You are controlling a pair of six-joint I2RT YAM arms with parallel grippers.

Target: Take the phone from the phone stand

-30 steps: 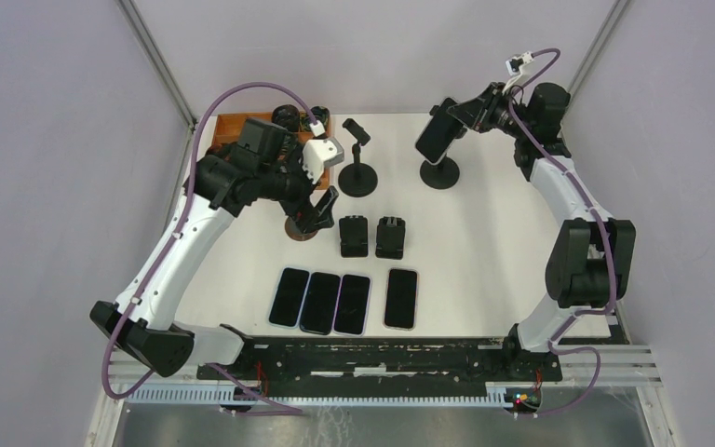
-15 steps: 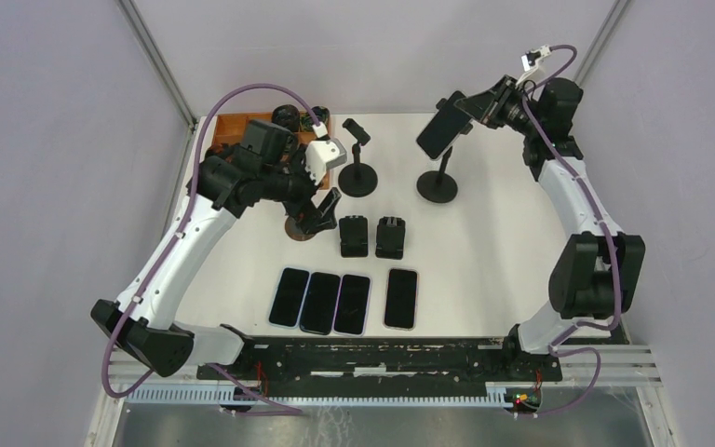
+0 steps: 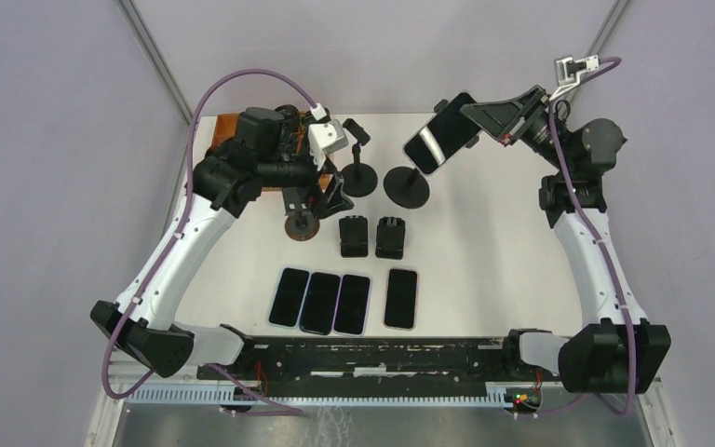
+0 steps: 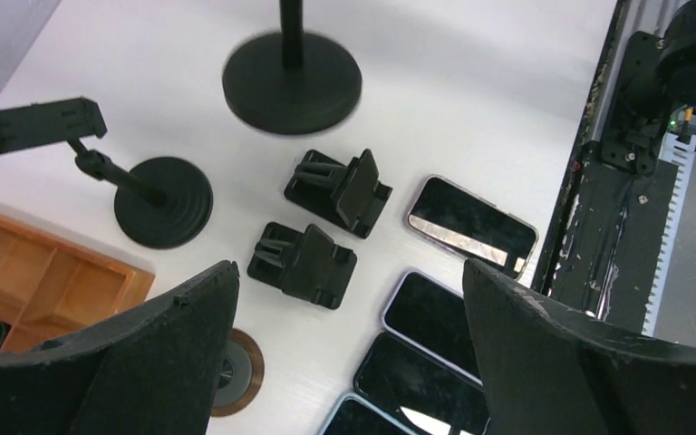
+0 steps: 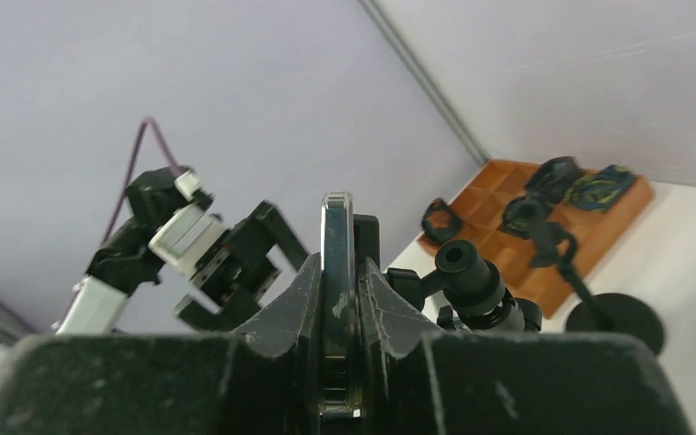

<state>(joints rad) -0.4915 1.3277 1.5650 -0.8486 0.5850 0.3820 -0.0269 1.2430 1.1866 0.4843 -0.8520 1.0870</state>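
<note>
My right gripper (image 3: 470,116) is shut on the edge of a dark phone (image 3: 439,138) and holds it high over the back of the table. In the right wrist view the phone (image 5: 337,237) stands edge-on between my fingers (image 5: 294,304). The black stand's clamp and ball joint (image 5: 468,270) are still on the phone's back. The stand's round base (image 3: 406,186) hangs or rests below; it also shows in the left wrist view (image 4: 292,80). My left gripper (image 3: 321,197) is open and empty, left of that base, above the table (image 4: 349,267).
An empty second stand (image 3: 358,175) is next to the base. Two small folding stands (image 3: 372,237) sit mid-table. Several phones (image 3: 343,300) lie flat in a row near the front. A brown disc (image 3: 302,226) and a wooden tray (image 3: 231,128) are on the left.
My right gripper has risen and swung towards the front with the phone; the stand came with it and its base moved left. My left gripper has moved back towards that base.
</note>
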